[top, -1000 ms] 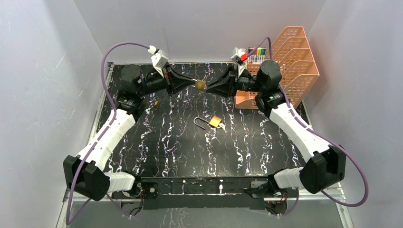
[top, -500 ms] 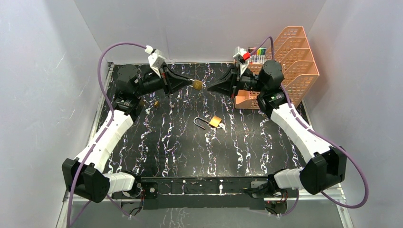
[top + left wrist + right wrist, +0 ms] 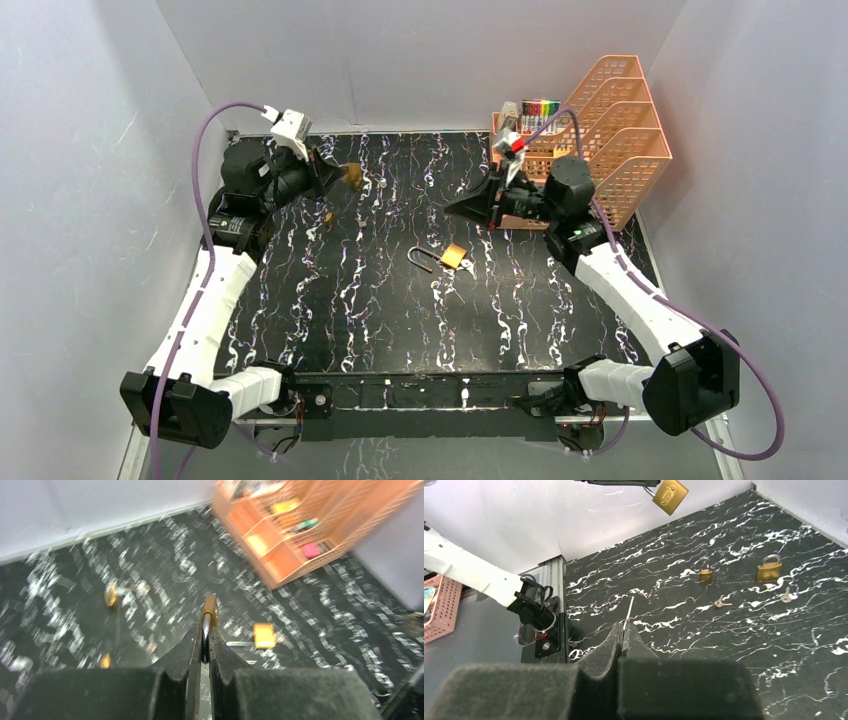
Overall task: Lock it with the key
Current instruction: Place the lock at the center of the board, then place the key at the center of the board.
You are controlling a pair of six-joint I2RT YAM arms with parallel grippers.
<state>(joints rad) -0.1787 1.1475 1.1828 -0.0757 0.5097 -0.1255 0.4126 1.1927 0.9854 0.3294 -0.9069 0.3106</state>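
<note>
Left jaws pinch a brass padlock [image 3: 352, 176] aloft over the desk's [image 3: 330, 320] far left; right jaws grip the key [image 3: 629, 611]. They're well apart: next, I reckon, set padlock and key down.

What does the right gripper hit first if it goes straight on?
Probably bare table, key tip first. The right gripper aims wide of the held padlock in the left gripper and of the nearest loose padlock. Depth is unclear.
</note>
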